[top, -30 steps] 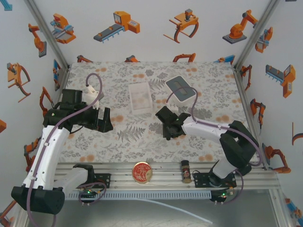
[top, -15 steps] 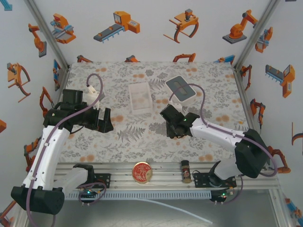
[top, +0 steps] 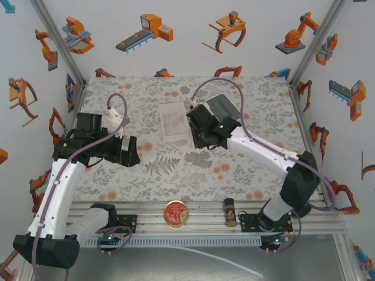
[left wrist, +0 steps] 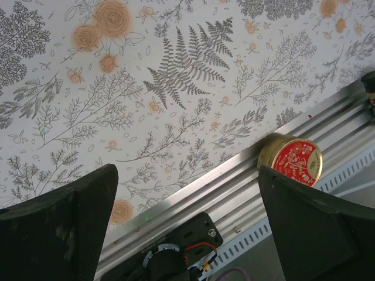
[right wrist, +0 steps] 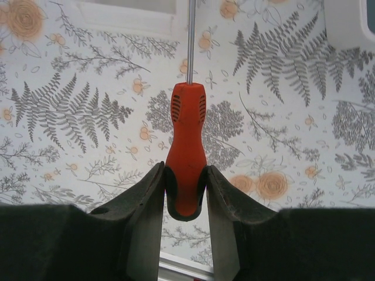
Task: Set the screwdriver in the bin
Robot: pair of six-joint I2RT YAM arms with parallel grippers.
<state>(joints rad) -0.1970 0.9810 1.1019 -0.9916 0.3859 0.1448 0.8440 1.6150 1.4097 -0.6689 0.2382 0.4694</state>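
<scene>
**Jaws clenched on the screwdriver, bin just to the left**

Jaws of the right gripper (right wrist: 186,188) are clamped on the butt end of the orange-red handle of the screwdriver (right wrist: 186,134). Its thin shaft points straight away from the fingers and runs off the top of the right wrist view, so the tip is not visible. On the other side the left gripper (left wrist: 186,175) hangs with its jaws spread wide and nothing between them, over the near left part of the floral table (top: 146,170).

From above, the right gripper sits just beside the right wall of the bin (top: 174,120), towards its near corner. In the wrist view a pale edge of the bin lies to the far left of the shaft. The screwdriver appears to be carried clear of the table rather than resting on it.

By my reading the pick-up is done and the carry is in hand. The next move calls for a short shift left and far until the whole tool is over the tray's floor, then a release low enough that it does not bounce over the shallow walls.

Counted:
- one screwdriver
- one bin, with nothing in it
- one white box with a grey-blue top (top: 220,104), just right of the arm
- one round red-and-gold tin (top: 176,212) on the near rail
- one small dark bottle (top: 229,211), right of the tin
- two grippers
</scene>
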